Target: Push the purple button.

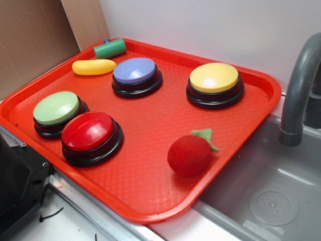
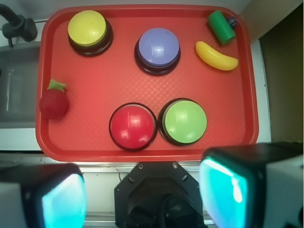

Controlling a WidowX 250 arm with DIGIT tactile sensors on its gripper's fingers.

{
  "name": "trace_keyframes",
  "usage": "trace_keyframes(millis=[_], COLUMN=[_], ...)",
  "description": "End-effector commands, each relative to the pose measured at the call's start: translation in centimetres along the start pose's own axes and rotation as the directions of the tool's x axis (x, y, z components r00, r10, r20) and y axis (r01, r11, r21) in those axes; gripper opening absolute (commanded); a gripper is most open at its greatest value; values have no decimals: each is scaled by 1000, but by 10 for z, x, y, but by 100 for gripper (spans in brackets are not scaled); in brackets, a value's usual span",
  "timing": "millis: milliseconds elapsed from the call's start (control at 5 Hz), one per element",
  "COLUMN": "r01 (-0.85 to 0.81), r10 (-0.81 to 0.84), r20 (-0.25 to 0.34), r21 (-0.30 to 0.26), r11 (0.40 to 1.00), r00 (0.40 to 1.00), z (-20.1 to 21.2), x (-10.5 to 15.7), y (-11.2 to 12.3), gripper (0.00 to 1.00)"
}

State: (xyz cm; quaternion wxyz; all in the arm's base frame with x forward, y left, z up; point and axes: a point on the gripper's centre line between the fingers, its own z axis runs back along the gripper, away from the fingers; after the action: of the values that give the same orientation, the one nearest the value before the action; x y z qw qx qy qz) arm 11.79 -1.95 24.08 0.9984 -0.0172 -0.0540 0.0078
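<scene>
Gripper (image 2: 145, 194): its two pale, teal-tinted fingers (image 2: 223, 187) are showing at the bottom corners of the wrist view, spread wide apart and pinching nothing; it is hanging over the near edge of the tray, outside it, and touching no object.
Black mount (image 2: 159, 197): it is sitting between the fingers, just below the tray's near rim.
Red tray (image 1: 150, 186): it is lying flat on the counter and holding all four buttons and the toys.
Red button (image 2: 133, 126): it is sitting nearest the gripper, touching or almost touching the green button (image 2: 184, 121) beside it.
Purple button (image 2: 157, 48): it is resting on its black base in the far middle of the tray, beyond the red and green pair and well apart from the fingers; its lavender cap is standing uncovered.
Yellow button (image 2: 88, 29): it is sitting in the far corner on the sink side, apart from the purple button.
Toy banana (image 2: 216, 56): it is lying just beside the purple button, on the opposite side to the yellow button.
Green cylinder (image 2: 221, 27): it is lying on its side in the far corner past the toy banana.
Red plush fruit (image 1: 189, 154): it is sitting near the tray edge closest to the sink (image 1: 271, 201).
Grey faucet (image 1: 298, 90): it is arching over the sink beside the tray.
</scene>
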Motion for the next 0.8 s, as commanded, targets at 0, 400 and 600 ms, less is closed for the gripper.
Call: trace_keyframes(millis=[0, 400, 600], r01=[0, -247, -245], r10=[0, 246, 236], r20=[0, 114, 155], r21=[0, -5, 41], r11=[1000, 969, 969], r00=[1000, 963, 959], z=[0, -71, -108], x=[0, 88, 115], y=[0, 44, 56], gripper=[100, 100, 100])
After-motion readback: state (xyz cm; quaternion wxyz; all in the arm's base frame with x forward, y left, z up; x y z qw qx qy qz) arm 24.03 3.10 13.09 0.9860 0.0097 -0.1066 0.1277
